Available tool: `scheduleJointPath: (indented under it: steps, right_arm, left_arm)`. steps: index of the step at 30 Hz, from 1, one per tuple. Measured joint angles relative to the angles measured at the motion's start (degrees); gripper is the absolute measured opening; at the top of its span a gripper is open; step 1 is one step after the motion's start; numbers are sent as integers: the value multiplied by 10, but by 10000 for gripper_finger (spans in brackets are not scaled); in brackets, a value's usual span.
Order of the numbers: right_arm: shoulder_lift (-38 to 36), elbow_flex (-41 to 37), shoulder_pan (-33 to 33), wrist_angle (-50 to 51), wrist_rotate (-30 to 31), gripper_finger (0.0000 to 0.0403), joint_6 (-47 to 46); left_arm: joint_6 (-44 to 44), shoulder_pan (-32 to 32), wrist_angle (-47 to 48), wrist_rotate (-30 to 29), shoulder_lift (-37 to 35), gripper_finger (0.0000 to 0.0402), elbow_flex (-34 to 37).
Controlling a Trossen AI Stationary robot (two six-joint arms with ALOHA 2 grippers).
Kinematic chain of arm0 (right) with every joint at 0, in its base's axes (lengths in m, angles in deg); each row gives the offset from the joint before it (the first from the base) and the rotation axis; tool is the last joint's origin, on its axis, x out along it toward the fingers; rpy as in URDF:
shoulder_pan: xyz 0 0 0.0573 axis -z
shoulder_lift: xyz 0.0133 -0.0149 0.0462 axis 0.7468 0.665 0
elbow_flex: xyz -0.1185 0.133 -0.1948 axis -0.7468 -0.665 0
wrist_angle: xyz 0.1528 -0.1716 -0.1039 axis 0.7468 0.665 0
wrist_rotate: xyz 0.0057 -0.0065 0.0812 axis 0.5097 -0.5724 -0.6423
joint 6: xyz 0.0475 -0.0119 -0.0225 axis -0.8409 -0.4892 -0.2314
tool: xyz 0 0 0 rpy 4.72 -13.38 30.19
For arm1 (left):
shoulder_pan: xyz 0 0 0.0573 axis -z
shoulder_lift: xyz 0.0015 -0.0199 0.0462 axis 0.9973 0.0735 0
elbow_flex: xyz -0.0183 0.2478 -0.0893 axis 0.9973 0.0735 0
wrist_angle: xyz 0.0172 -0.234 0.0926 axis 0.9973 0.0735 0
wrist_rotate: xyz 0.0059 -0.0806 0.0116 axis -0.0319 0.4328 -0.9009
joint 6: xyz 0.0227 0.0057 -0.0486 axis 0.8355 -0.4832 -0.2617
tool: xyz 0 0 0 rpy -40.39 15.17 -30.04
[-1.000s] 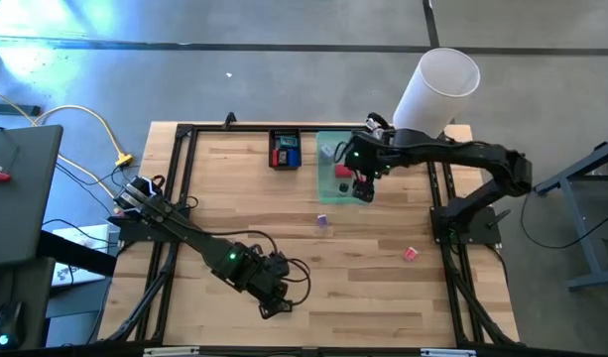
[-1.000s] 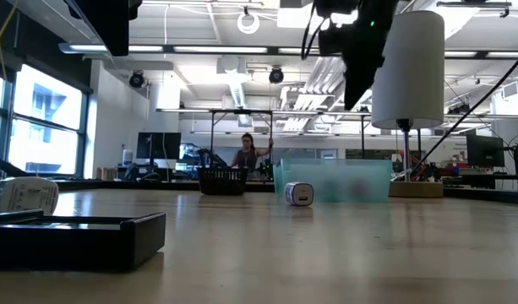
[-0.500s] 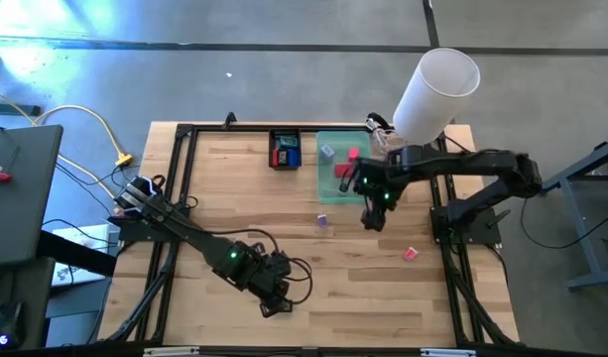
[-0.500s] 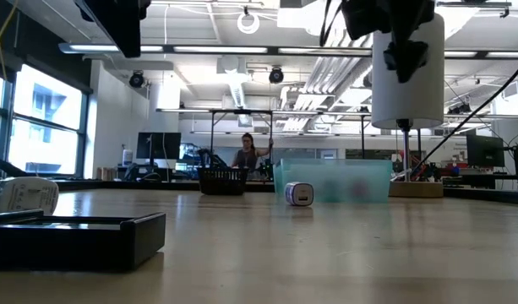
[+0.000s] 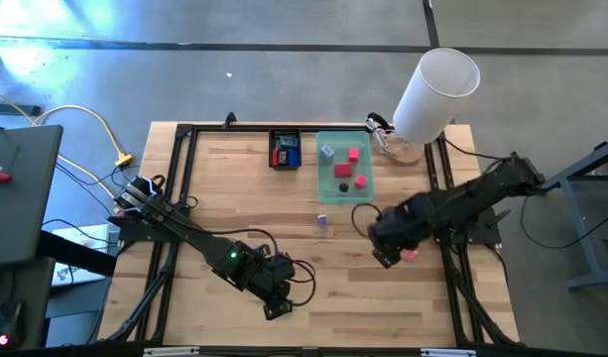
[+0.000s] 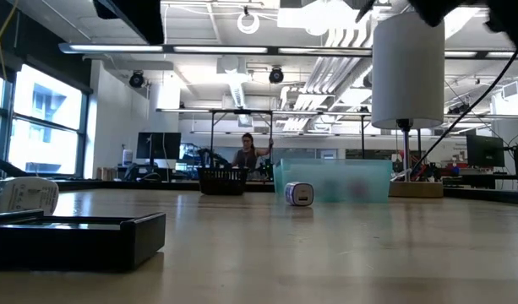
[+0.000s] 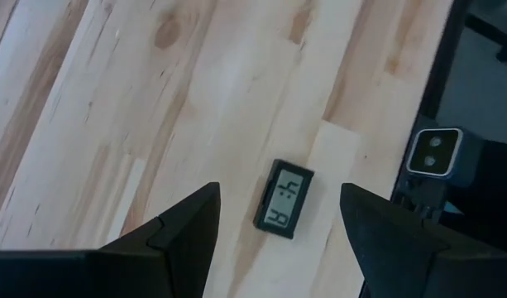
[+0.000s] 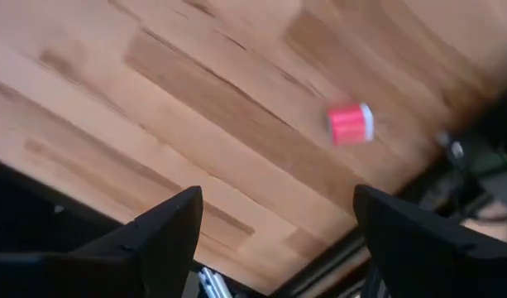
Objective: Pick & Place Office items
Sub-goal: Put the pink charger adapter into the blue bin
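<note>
Pink cylindrical piece, wood-grain table

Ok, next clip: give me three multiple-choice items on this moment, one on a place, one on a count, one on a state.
1. Where does the pink piece lie?
A. on the bare table beside the right gripper
B. in the black tray
C. in the teal tray

2. How many red or pink pieces lie in the teal tray?
A. none
B. three
C. five

3. How do the right gripper's jaws stand?
A. shut on the pink piece
B. open, holding nothing
C. shut on the white cylinder

Answers: 1 A, the high view shows it on wood by the gripper. 2 B, three show there. 3 B, the right wrist view shows the piece lying beyond spread jaws.
</note>
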Motion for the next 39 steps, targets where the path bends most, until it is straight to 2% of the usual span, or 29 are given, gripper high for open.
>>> scheduleJointPath:
  steps: [12,23,28,34,39]
  right_arm:
    - [0,0,-192,-5,28,301,-333]
    - [3,0,-315,-24,64,301,-585]
    - [15,0,-346,-24,58,301,-649]
    - [40,0,-345,-29,79,301,-654]
    - [59,0,-332,-32,73,301,-653]
  left_arm:
    - [16,1,-11,17,0,242,0]
    - [15,3,-13,19,0,242,0]
    - [15,3,-13,19,0,242,0]
    - [15,3,-12,18,0,242,0]
    - [26,3,-12,18,0,242,0]
